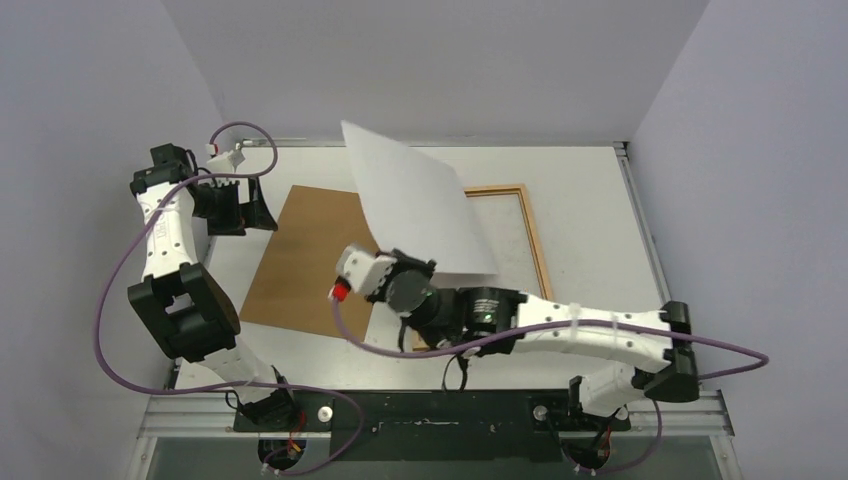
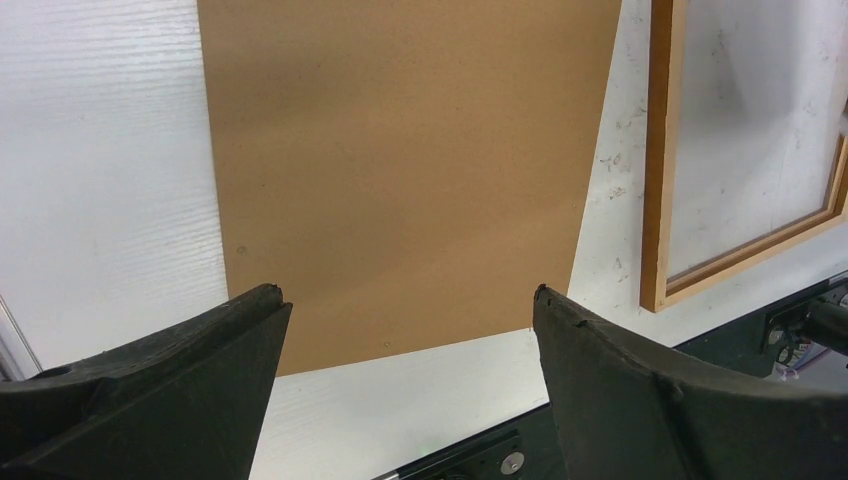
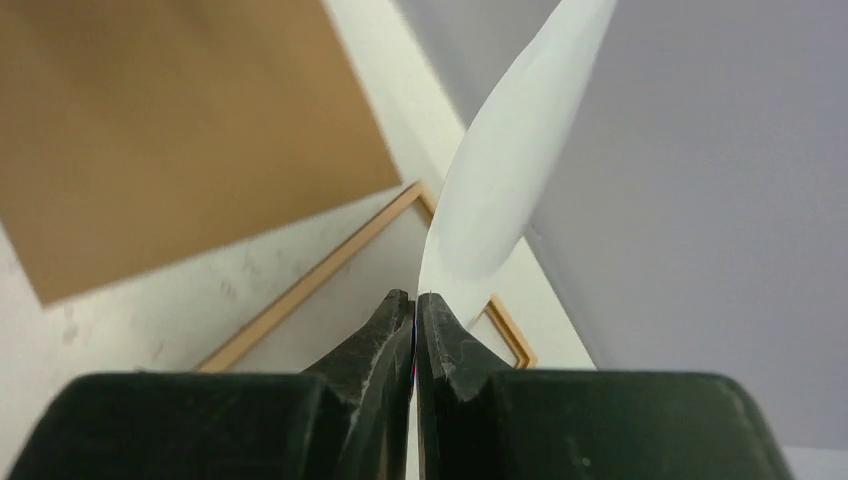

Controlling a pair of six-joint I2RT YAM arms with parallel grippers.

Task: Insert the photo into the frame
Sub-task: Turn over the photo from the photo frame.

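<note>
The right pincer [image 3: 415, 303] was clamped on the lower edge of the photo [image 1: 418, 200]. It held the sheet raised and steeply tilted above the tabletop [image 1: 590, 205], with the white back toward the overhead camera. In the wrist view the paper bowed in a soft curve. Beneath it the frame [image 1: 537, 245] lay flat on the tabletop, partly hidden by the print. The fibreboard backing sheet [image 1: 300, 260] lay just beside the frame on its left. The left pincer [image 2: 410, 300] hung over the far-left corner of that sheet with its jaws wide apart, holding nothing.

The step in hand appeared to be bringing the print over the frame to lay it in. Done well, the free far edge would go down first against the far inner rail, and the sheet would then be lowered slowly so the floppy paper rolled flat rather than buckled. The opening seemed to leave little slack, so the edges needed squaring with the rails before release. The idle left pincer could have steadied the free corner.
</note>
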